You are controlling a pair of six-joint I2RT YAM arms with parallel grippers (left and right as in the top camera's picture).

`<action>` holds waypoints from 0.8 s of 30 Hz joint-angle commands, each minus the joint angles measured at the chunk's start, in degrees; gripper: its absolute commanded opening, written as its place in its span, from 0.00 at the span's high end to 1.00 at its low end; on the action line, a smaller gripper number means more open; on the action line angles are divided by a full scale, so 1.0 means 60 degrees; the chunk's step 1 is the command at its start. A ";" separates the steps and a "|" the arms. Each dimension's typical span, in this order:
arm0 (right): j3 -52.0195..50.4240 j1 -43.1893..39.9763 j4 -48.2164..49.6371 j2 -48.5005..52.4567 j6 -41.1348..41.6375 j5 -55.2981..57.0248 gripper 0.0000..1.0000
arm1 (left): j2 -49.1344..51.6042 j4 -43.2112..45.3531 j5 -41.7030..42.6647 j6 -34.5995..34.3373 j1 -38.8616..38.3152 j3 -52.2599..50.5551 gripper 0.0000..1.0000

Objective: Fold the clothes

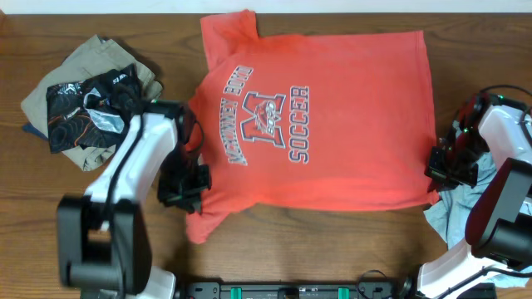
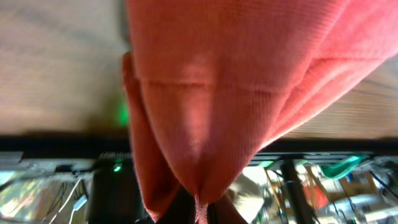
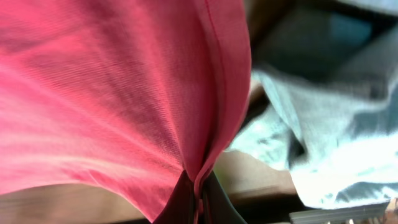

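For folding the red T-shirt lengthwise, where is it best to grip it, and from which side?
Grip the red T-shirt along its near side edge: left gripper at the near sleeve, right gripper at the hem's near end, coming from the robot's side. It lies flat with sleeves left and hem right, so this edge lifts evenly. Both grippers already pinch cloth there.

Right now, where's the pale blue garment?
In the overhead view, the pale blue garment lies on the robot's right side near the front of the table, beside the hem of the orange shirt and partly under the right arm.
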 commanded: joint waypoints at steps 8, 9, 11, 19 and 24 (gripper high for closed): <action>-0.0066 -0.0197 -0.0342 -0.1625 0.0189 0.0554 0.99 | -0.3246 -0.0273 -0.0747 -0.1129 0.0018 -0.0259 0.94; -0.0066 -0.0197 -0.0299 -0.1745 0.0189 0.0554 0.99 | -0.3395 -0.0084 -0.0845 -0.1162 0.0022 -0.0259 0.94; -0.0066 -0.0193 -0.0011 -0.1865 0.0186 0.0419 0.99 | -0.3530 0.0259 -0.1180 -0.1362 0.0102 -0.0259 0.94; -0.0066 -0.0171 0.2153 -0.1807 0.0182 -0.0889 0.99 | -0.3344 0.2645 -0.0984 -0.1657 0.1315 -0.0259 0.94; -0.0066 -0.0044 0.3049 -0.1694 0.0182 -0.1195 0.99 | -0.2980 0.4240 -0.0372 -0.1657 0.1410 -0.0259 0.94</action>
